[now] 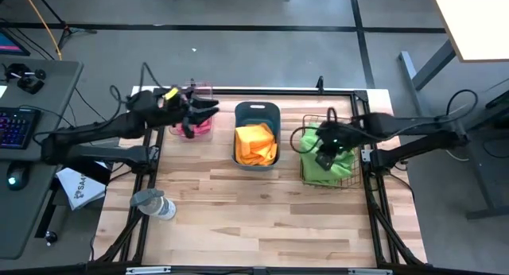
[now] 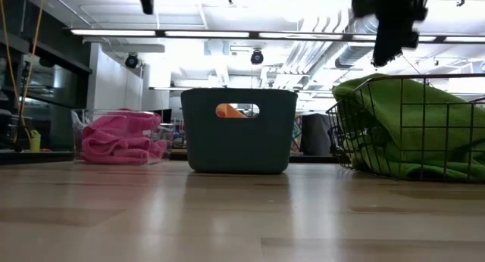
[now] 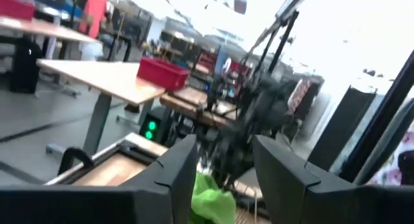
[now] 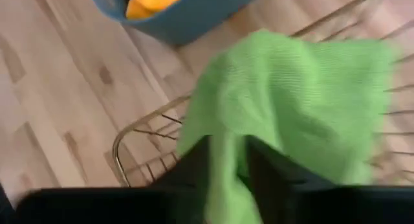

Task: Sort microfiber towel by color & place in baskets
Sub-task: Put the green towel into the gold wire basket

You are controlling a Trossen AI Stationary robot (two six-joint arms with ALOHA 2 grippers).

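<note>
The right tool (image 4: 226,166) hangs over the brown wire-mesh basket (image 1: 343,180), fingers closing above a lime green towel (image 4: 291,101). Orange towels (image 1: 255,144) fill the teal tub (image 1: 256,110). Beyond, the left tool (image 1: 208,108), fingers apart, hovers above the clear box (image 1: 203,91) of pink towels (image 2: 117,137).

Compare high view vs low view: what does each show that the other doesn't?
High view only: the clear bottle with grey cap on the wooden table, the left gripper above the clear plastic box, and orange towels piled in the teal plastic tub.

Low view only: ceiling lights and the room behind.

Both: pink towels, tub, green towels in the brown wire-mesh basket.
</note>
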